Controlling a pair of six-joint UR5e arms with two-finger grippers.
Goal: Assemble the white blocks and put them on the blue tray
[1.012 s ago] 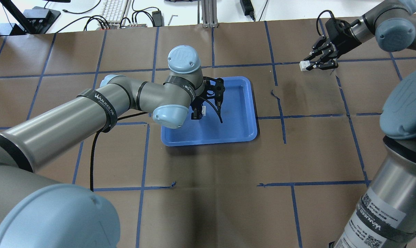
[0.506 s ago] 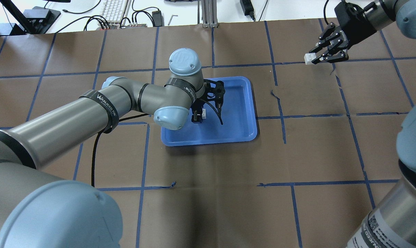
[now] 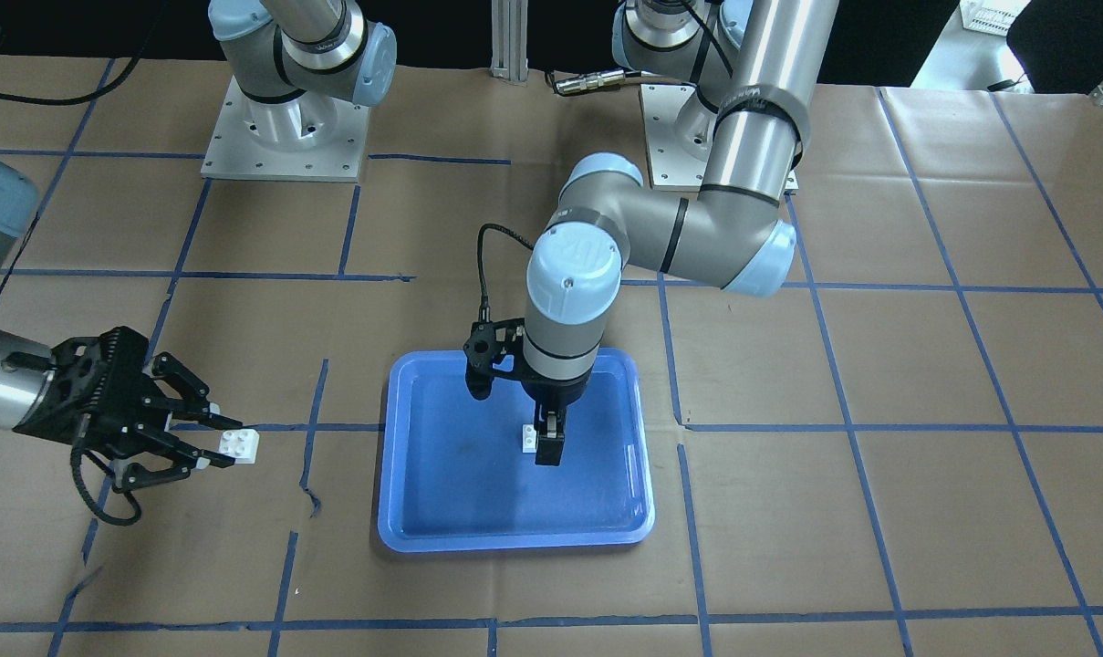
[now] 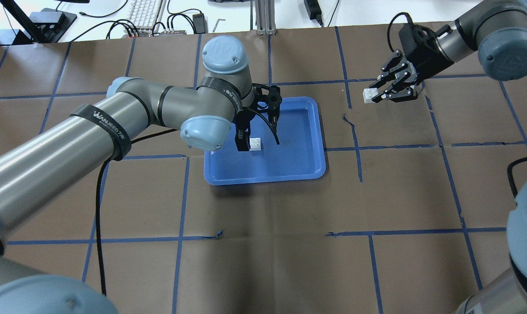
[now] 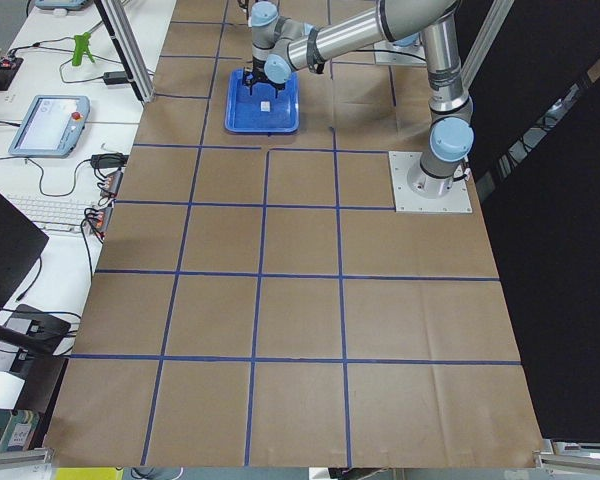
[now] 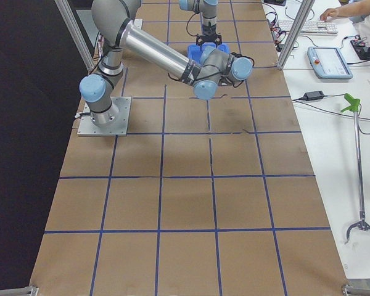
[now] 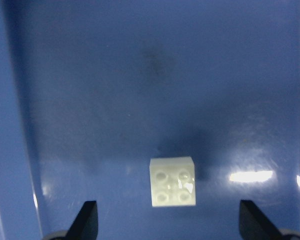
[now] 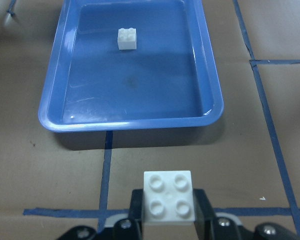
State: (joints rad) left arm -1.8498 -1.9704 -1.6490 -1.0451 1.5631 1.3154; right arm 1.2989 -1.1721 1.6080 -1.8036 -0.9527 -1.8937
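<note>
The blue tray (image 4: 289,168) lies mid-table; it also shows in the front view (image 3: 460,493) and the right wrist view (image 8: 140,90). One white block (image 4: 256,144) lies studs-up on the tray bottom (image 7: 140,75). My left gripper (image 4: 258,138) hangs just above this block (image 7: 172,182), open, with its fingertips (image 7: 87,222) wide on either side. My right gripper (image 4: 376,93) is shut on the other white block (image 4: 368,95), held studs-up above the paper to the right of the tray. That block also shows in the front view (image 3: 239,444) and the right wrist view (image 8: 168,196).
Brown paper with blue tape lines (image 4: 355,148) covers the table. A black cable (image 4: 98,192) trails from the left arm across the paper. Keyboard and cables (image 4: 145,13) lie beyond the far edge. The arm bases (image 3: 282,137) stand at the robot's side.
My right gripper, with its block, swung away and then came back left, nearer the tray. My left arm rose and its gripper opened; its block stays on the tray.
</note>
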